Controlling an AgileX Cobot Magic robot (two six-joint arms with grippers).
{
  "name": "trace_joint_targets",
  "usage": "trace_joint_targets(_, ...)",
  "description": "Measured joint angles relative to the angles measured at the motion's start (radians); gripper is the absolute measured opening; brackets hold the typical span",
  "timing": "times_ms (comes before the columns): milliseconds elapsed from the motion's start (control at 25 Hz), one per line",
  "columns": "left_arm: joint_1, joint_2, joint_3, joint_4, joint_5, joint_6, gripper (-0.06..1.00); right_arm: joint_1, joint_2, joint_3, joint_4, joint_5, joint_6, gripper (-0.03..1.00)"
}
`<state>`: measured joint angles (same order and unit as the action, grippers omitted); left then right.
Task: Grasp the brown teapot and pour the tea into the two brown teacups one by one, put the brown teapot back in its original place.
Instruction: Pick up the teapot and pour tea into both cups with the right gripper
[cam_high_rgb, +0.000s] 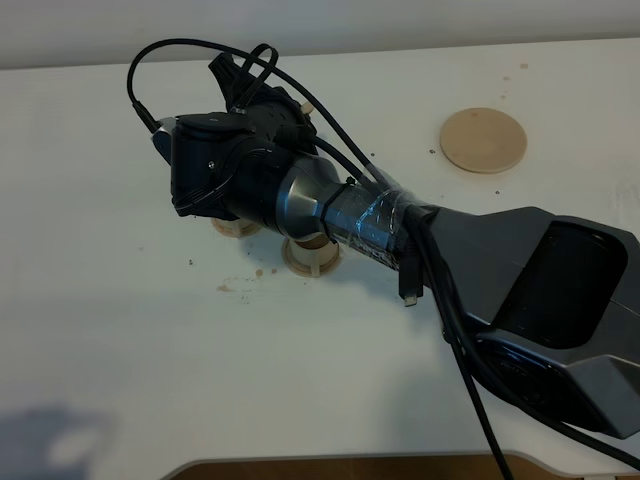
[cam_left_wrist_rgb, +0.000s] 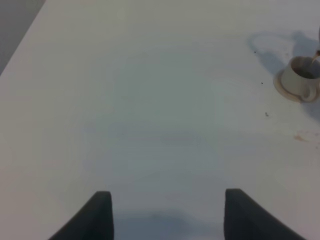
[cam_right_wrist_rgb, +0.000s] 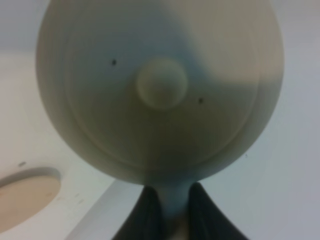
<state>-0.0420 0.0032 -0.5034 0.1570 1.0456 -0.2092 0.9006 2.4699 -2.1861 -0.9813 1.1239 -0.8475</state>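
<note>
The brown teapot (cam_right_wrist_rgb: 161, 82) fills the right wrist view, lid knob facing the camera. My right gripper (cam_right_wrist_rgb: 173, 215) is shut on its handle. In the high view the right arm (cam_high_rgb: 330, 215) reaches across the middle and its wrist covers most of the teapot. Under that wrist two brown teacups (cam_high_rgb: 236, 228) (cam_high_rgb: 312, 256) show only in part on their saucers. One teacup (cam_left_wrist_rgb: 300, 80) in the left wrist view holds dark tea (cam_left_wrist_rgb: 306, 71), and a thin stream enters at the frame's right edge. The left gripper (cam_left_wrist_rgb: 167, 215) is open over bare table, far from the cup.
The flat round saucer disc (cam_high_rgb: 483, 139) of the original place lies bare at the back right, also seen as the disc (cam_right_wrist_rgb: 25, 200) in the right wrist view. Small brown specks (cam_high_rgb: 225, 288) dot the white table (cam_high_rgb: 150, 380) in front of the cups. Cables loop over the right wrist.
</note>
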Motion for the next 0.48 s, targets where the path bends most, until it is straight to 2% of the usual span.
trace_joint_targets(480,0.0,0.0,0.0,0.0,0.0,0.0,0.5,0.0,0.0,0.0,-0.003,0.0,-0.015,0.12)
